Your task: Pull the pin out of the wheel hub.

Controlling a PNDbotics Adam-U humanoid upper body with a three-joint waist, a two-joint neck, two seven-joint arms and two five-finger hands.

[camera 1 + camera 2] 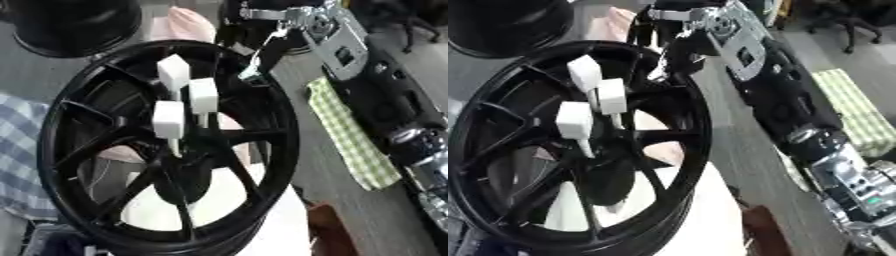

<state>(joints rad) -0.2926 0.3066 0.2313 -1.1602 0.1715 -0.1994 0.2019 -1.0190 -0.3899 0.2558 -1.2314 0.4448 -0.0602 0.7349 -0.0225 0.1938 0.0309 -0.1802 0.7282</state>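
Black and many-spoked, the wheel hub (pixel 171 150) stands tilted at the near left, with three white block-headed pins (pixel 173 71) clustered just above its centre. From the right, the right arm runs up above the grey floor to the far rim, where the right hand (pixel 667 37) reaches its dark fingers over the rim; whether it holds anything cannot be told. A green checked cloth (pixel 350 135) lies beside the arm.

Three pins (pixel 181 102) in wheel hub (pixel 171 145), cloth (pixel 352 135) to its right
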